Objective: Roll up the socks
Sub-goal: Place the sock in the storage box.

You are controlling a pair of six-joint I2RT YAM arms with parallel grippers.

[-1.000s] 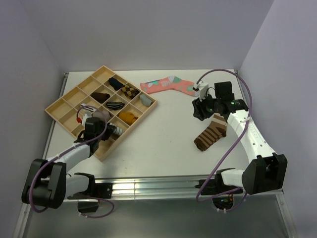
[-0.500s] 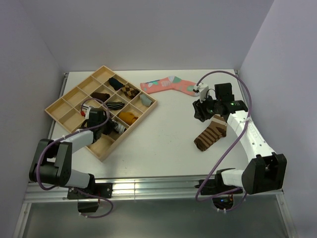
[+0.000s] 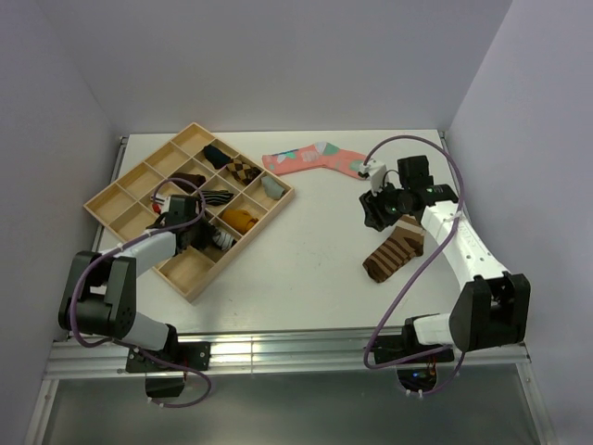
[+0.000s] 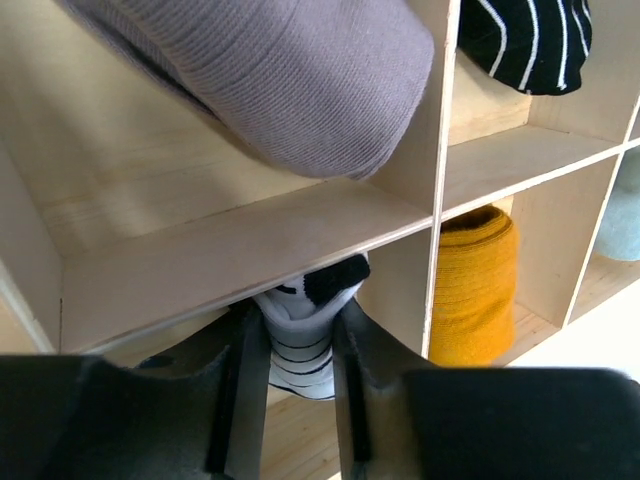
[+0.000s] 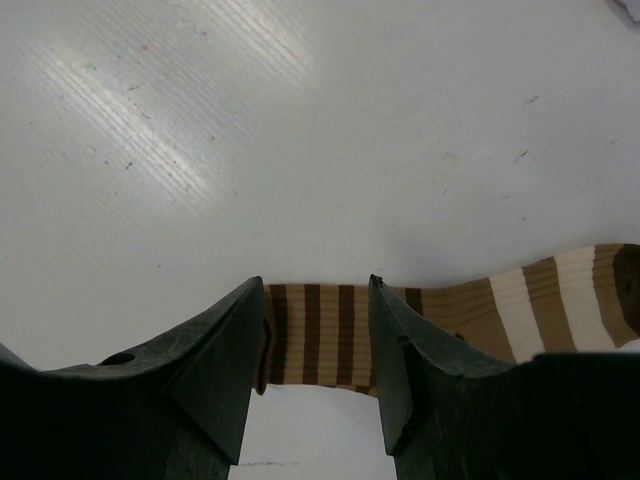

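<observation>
The short white sock with thin black stripes (image 4: pixel 298 352) sits as a compact bundle in a compartment of the wooden divided tray (image 3: pixel 140 161). The left gripper (image 4: pixel 297 318) is clamped on it from both sides, so I judge this sock rolled and nearly stored. The long brown sock with tan bands (image 3: pixel 393 250) lies flat and unrolled on the white table (image 3: pixel 306 269). The right gripper (image 5: pixel 315 290) has its jaws apart over one end of it. Rolling this sock is left to do.
</observation>
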